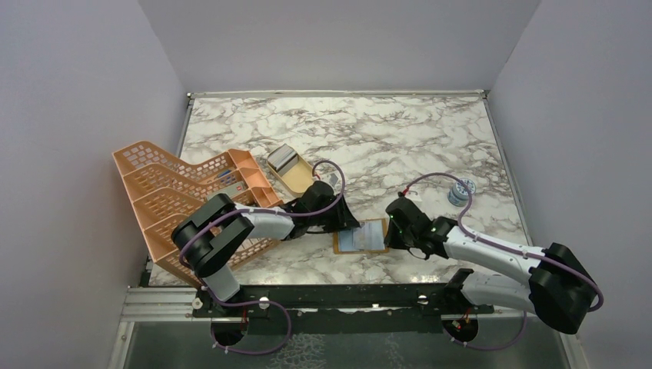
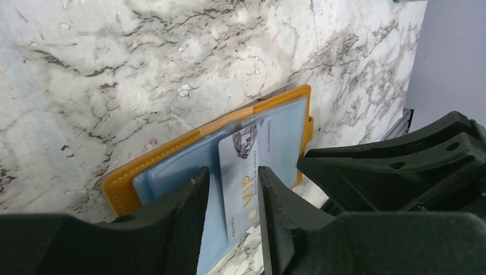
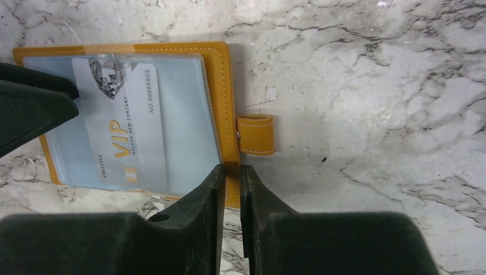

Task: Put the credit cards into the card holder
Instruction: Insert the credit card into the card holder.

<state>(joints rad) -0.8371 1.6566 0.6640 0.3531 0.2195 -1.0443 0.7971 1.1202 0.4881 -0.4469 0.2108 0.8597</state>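
Surface: marble-patterned table, with plain grey walls on three sides.
Right gripper: the fingers are drawn almost together. They nip the orange border of the card holder at its corner, just beside the snap tab.
Left gripper: the fingers are spread and straddle the credit card. One finger sits against the card's long edge, and a strip of blue shows between the card and the other finger, so nothing is clamped.
Credit card: silvery, printed "VIP", lying slightly askew on the pale blue inside. Its far end is tucked under the clear sleeve; how deep it goes cannot be told.
Card holder: spread open flat on the table between the two grippers, near the front edge.
Beyond the left arm: a tan dish with a greyish flat item in it, too small to identify.
Far left: peach lattice rack.
Far right: small bluish object, well apart from the holder.
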